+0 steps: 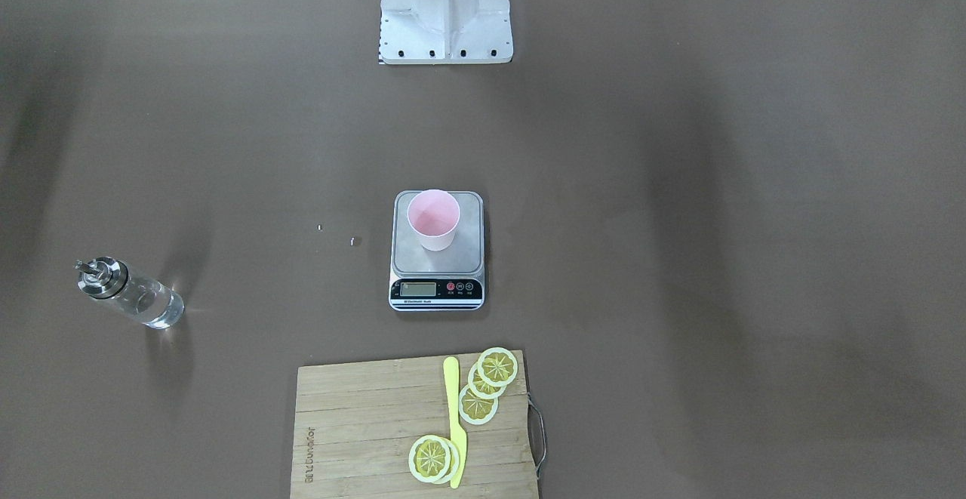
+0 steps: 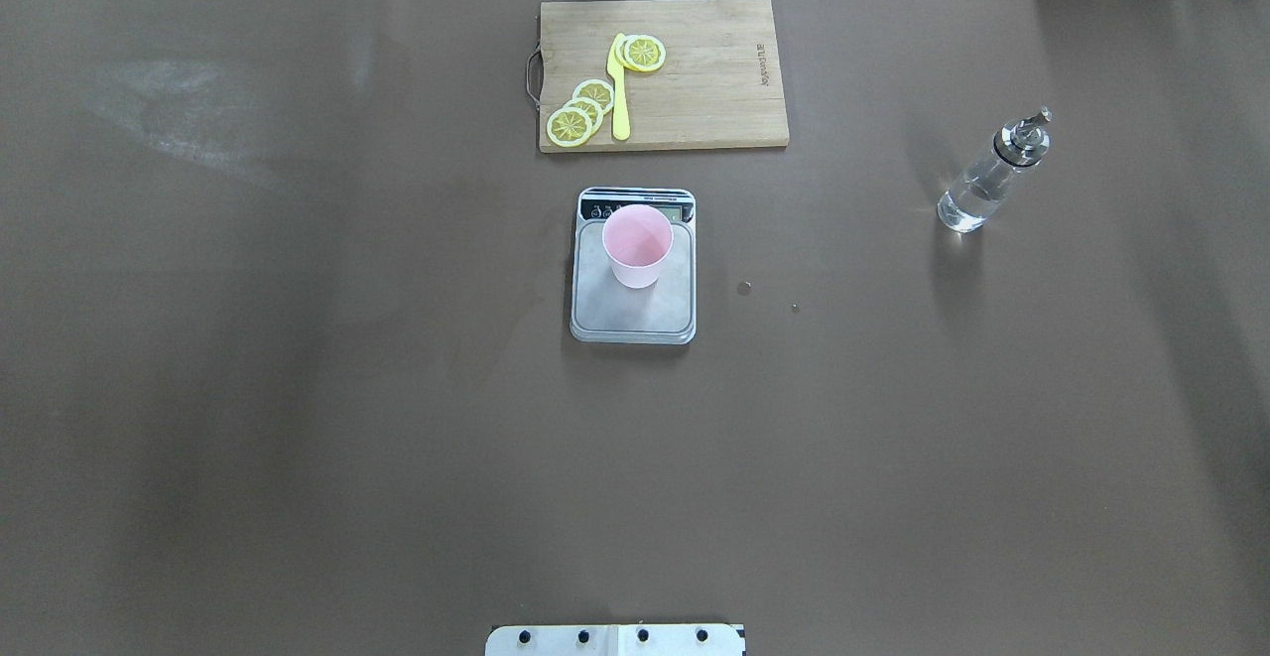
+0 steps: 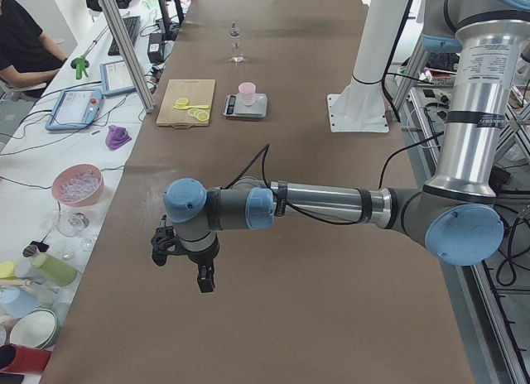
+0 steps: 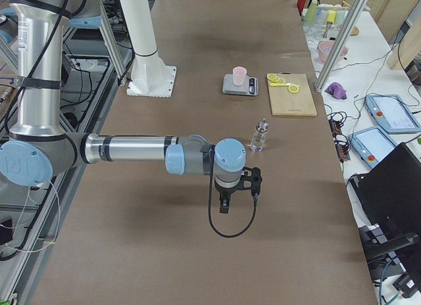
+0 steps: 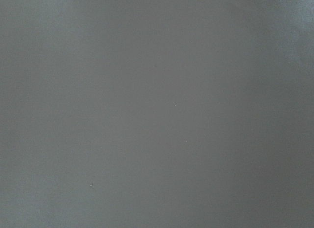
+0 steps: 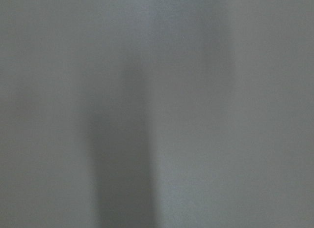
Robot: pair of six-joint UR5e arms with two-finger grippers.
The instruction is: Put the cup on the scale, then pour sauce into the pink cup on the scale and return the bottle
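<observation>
At the table's (image 2: 298,338) centre the cup (image 2: 637,244) stands upright on the scale (image 2: 632,314), set about in the middle of the platform. The bottle (image 2: 982,185) stands upright well apart from it, out on the robot's right. Whether the cup holds any liquid I cannot tell; two small specks (image 2: 744,287) lie on the table between scale and bottle.

Both arms hang well up over bare table, far from these things. The left gripper (image 3: 210,266) and the right gripper (image 4: 238,198) show only in the side views, so I cannot tell whether their fingers are spread or pressed together; neither holds anything that I can see.

If pouring is yet to come, the risks look like these: smooth, narrow glass could slide or twist in a two-finger grip during the tilt. The thin spout gives a fine stream, and a poor aim would wet the platform or the display strip just beside the cup. A light cup with a narrow foot could be knocked over by the spout or collar.

The cup is pale pink, tapered, handleless, narrower than the platform. The bottle is clear glass with a shiny metal collar, and the sauce (image 2: 964,207) inside is colourless
</observation>
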